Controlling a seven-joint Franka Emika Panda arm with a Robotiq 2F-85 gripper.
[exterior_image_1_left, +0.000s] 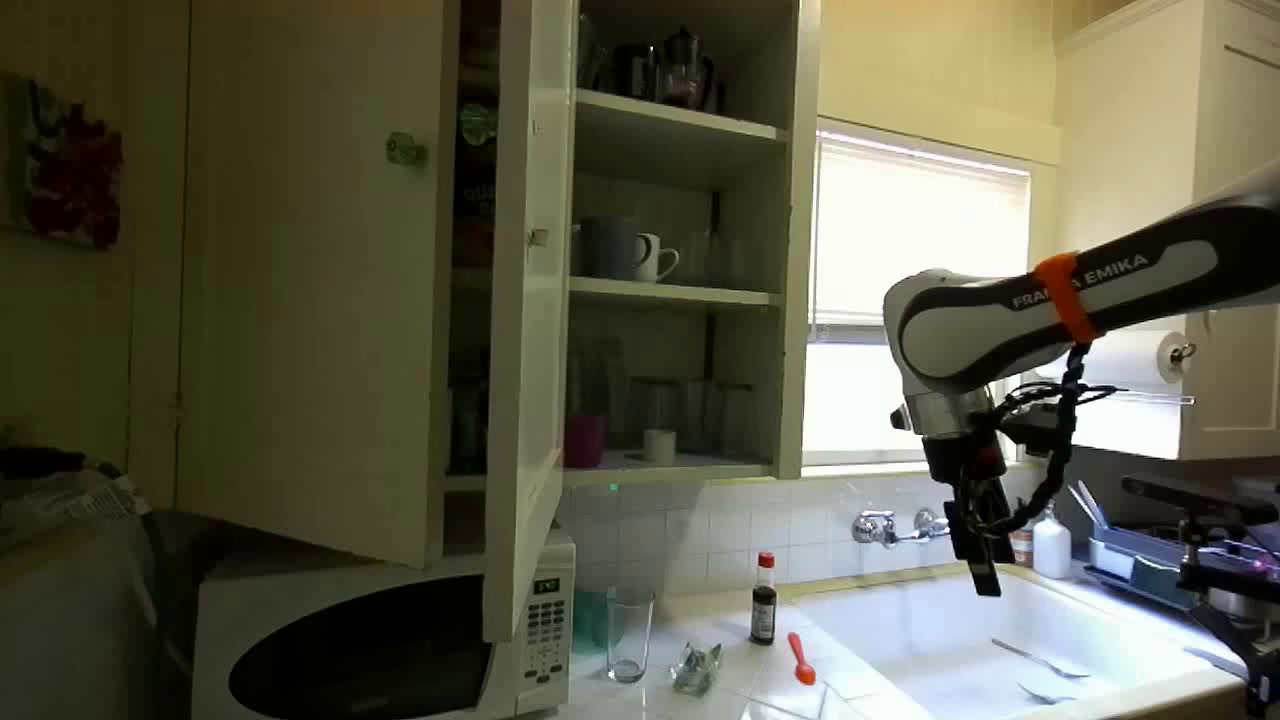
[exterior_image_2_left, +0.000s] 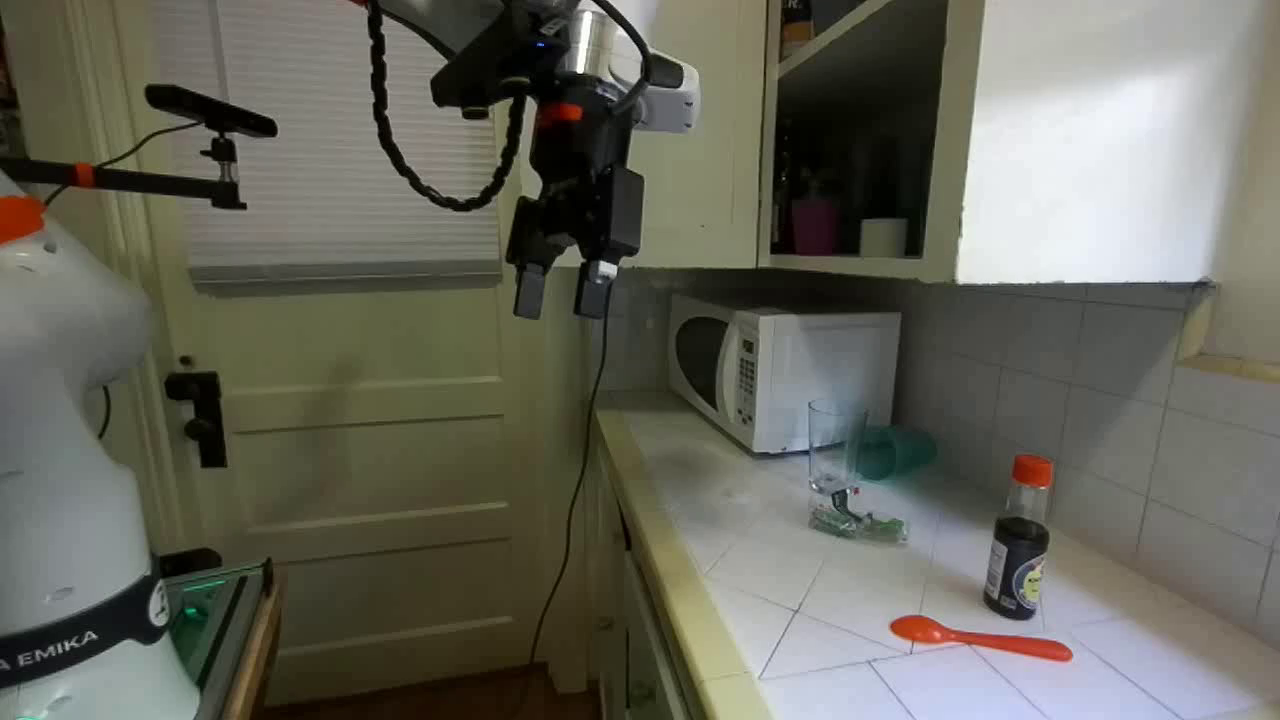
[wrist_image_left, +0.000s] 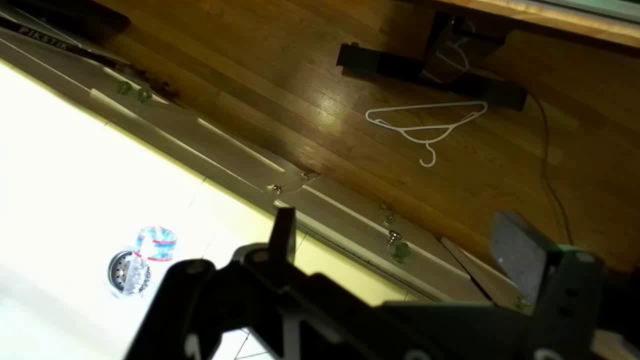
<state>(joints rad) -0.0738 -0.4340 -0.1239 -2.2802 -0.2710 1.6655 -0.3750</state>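
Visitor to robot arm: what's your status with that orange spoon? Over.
Fingers open, holding nothing, up in the air. Orange spoon lying untouched on tiled counter. Red-capped sauce bottle upright close beside it, not touching.

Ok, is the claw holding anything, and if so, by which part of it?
Nothing is held: the claw hangs open in mid-air, its jaws apart with nothing between them.

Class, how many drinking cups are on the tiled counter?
2: an upright clear glass tumbler and, behind it, a teal cup on its side, near the white microwave. More may be hidden.
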